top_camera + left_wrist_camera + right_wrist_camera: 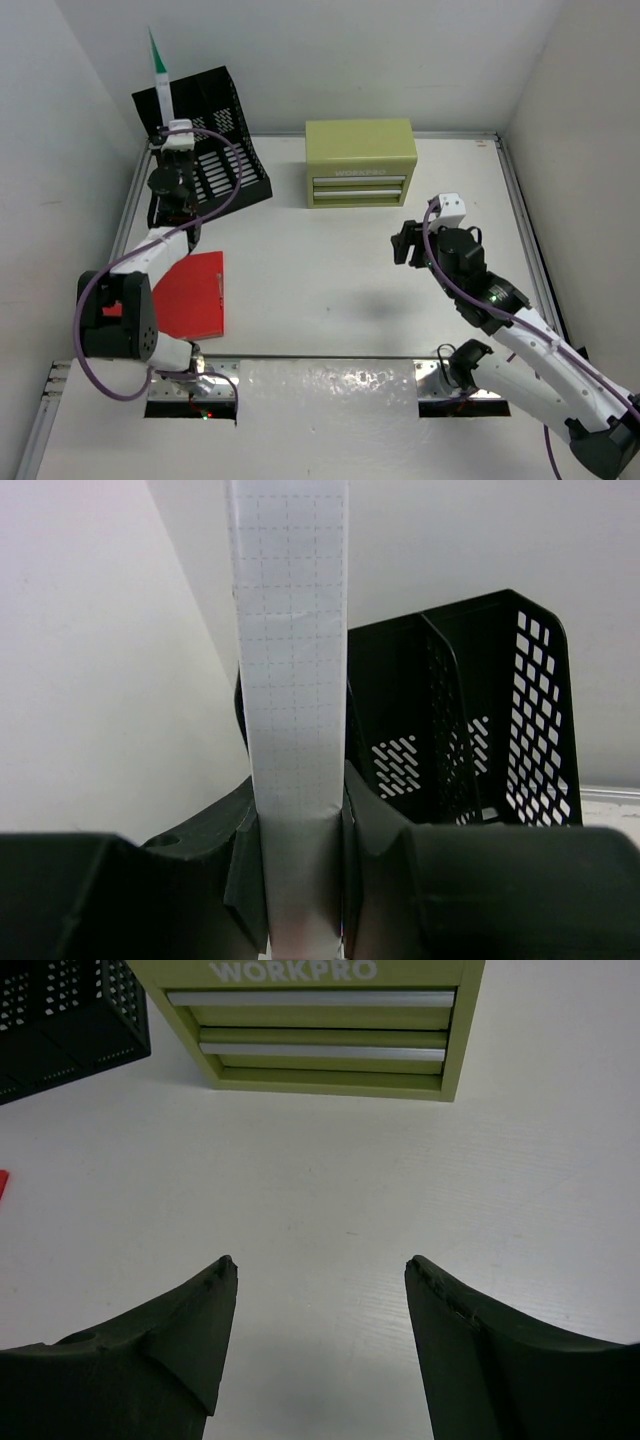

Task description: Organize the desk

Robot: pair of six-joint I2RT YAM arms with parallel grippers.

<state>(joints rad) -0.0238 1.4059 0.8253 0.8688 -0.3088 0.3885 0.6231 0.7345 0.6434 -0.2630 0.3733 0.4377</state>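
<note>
The white surface (320, 280), grey-railed, lies under the right tool (320, 1265), which is spread; the left tool (297, 870), far left, pinches an upright white gridded booklet (290, 660).

My left gripper (300, 880) is clamped on a white gridded strip (290, 660).
The strip stands upright, rising from between my dark fingers (245, 865) at bottom centre and running off the top of the frame. Behind it, at centre right, sits a black mesh file rack (480, 710) with dividers. Pale wall (100, 660) fills the left.
</note>
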